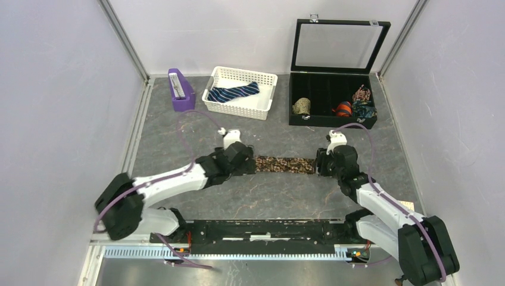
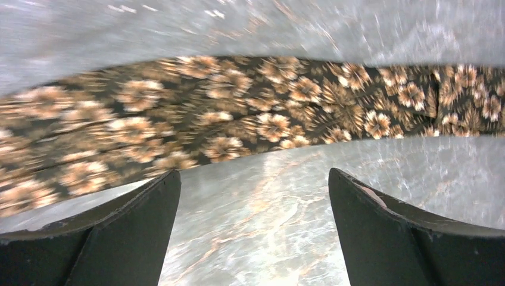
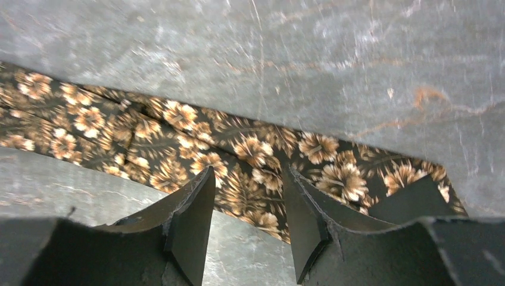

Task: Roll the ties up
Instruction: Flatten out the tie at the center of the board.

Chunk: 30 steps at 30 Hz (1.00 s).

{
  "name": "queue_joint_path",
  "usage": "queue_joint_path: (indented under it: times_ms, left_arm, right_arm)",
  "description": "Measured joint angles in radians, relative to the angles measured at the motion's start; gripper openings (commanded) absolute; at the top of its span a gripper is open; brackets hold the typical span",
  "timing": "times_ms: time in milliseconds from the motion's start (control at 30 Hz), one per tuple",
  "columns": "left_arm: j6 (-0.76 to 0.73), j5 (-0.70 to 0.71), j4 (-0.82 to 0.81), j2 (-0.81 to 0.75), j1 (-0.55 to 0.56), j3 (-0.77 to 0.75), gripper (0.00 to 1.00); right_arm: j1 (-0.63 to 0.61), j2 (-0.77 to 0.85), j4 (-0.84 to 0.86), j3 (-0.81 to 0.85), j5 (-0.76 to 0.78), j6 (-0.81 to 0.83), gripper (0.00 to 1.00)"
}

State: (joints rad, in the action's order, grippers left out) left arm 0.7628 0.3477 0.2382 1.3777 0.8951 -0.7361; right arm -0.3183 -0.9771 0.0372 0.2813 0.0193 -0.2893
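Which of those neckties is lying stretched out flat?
The brown flower-print tie, spread straight on the grey table. The navy striped tie lies in the white basket instead.

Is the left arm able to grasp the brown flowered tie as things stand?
Likely yes: the left tool stands open right at the brown flowered tie, with nothing in the way.

The brown flower-printed tie [image 2: 250,119] lies across the marbled table [image 2: 256,238] just beyond the wide-apart fingers [image 2: 381,226] of the left gripper [image 2: 254,173].
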Motion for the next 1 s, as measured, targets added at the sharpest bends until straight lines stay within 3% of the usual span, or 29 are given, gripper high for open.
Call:
queue_joint_path:
  times_ms: [67, 200, 267, 567, 1000]
  left_arm:
    - [0.018, 0.086, 0.088, -0.095, -0.004, -0.003, 0.89]
    - [0.071, 0.197, 0.155, -0.304, -0.050, 0.063, 0.57]
    - [0.098, 0.204, 0.152, -0.380, -0.079, 0.134, 0.50]
    - [0.208, 0.182, 0.183, -0.390, -0.143, 0.320, 0.48]
    - [0.186, 0.165, -0.050, -0.148, -0.296, 0.277, 0.47]
  right_arm:
    - [0.000, -0.002, 0.000, 0.027, -0.021, -0.001, 0.53]
    - [-0.009, -0.036, 0.047, 0.068, -0.080, -0.013, 0.52]
    - [-0.019, -0.048, 0.056, 0.073, -0.093, -0.017, 0.52]
    - [-0.048, -0.057, 0.065, 0.078, -0.129, -0.024, 0.53]
    - [-0.048, -0.014, 0.058, 0.076, -0.127, -0.019, 0.54]
